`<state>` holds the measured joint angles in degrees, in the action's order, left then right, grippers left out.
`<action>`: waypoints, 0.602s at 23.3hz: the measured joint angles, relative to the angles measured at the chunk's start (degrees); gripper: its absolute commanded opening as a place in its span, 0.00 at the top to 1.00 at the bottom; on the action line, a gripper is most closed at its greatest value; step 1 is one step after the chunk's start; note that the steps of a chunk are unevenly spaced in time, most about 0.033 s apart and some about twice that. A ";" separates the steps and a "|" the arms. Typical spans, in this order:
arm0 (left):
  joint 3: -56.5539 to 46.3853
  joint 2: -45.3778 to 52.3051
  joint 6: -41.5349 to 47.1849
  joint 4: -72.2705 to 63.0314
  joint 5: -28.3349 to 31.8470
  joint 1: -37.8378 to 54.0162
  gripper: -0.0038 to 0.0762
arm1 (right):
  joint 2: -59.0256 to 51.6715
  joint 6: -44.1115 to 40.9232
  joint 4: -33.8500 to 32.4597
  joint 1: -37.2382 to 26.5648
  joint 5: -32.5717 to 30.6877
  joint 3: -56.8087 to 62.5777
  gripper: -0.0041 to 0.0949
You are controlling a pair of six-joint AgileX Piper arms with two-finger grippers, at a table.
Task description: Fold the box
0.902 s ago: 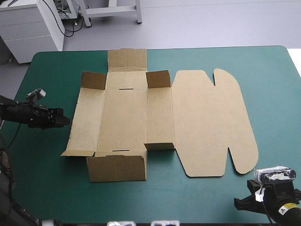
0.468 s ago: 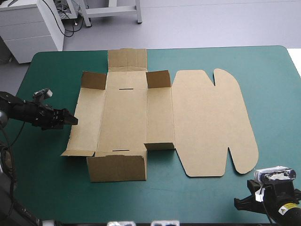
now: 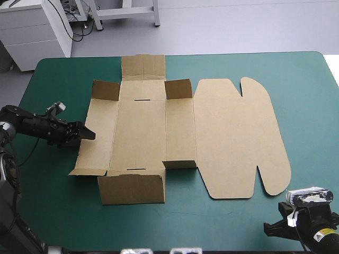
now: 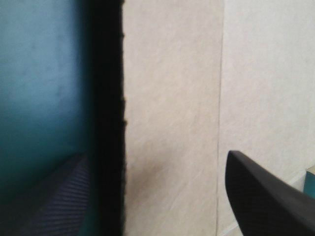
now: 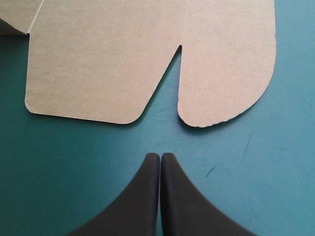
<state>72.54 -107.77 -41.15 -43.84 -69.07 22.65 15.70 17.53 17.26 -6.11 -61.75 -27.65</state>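
Lying spread across the middle of the teal-green table (image 3: 222, 222), the brown box (image 3: 140, 132) is seen from the high view as a cut sheet, mostly flat, with its near end wall (image 3: 132, 189) and two corner flaps (image 3: 177, 88) raised and its lid (image 3: 238, 137) laid flat on the side away from the left gripper (image 3: 89, 134). That gripper is set low at the sheet's left edge, its tips just at the board, while the right gripper (image 3: 269, 228) is placed by the table's near right corner, well apart from the box, with the lid's rounded ear (image 3: 275, 180) ahead of it. From the left wrist view, the black fingers (image 4: 261, 196) are shown standing wide apart, and the box's left edge, lined by a dark shadow (image 4: 106, 123), is framed between them; whether the board is touched cannot be told. From the right wrist view, the fingers (image 5: 147, 196) are pressed together into one pointed arch with nothing gripped, and the rounded ear is found just ahead of the tips, apart from them.
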 measured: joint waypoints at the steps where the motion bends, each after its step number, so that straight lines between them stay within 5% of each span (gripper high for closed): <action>1: 0.07 -0.31 0.00 -0.43 0.00 -0.47 0.27 | 0.00 0.00 0.06 0.00 0.00 0.00 0.96; 7: 0.81 -2.45 0.00 -3.83 -0.78 -4.77 0.28 | 0.00 0.00 0.06 0.00 0.00 0.00 0.96; 9: 1.00 -3.08 -0.07 -4.11 -1.02 -6.61 0.41 | 0.00 0.00 0.06 0.00 0.00 0.00 0.96; 14: 1.00 -3.74 0.57 -0.94 0.20 -7.12 0.96 | 0.00 0.00 0.06 0.00 0.00 0.00 0.96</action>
<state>73.54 -111.51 -40.57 -44.78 -68.87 15.53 15.70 17.53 17.32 -6.11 -61.75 -27.65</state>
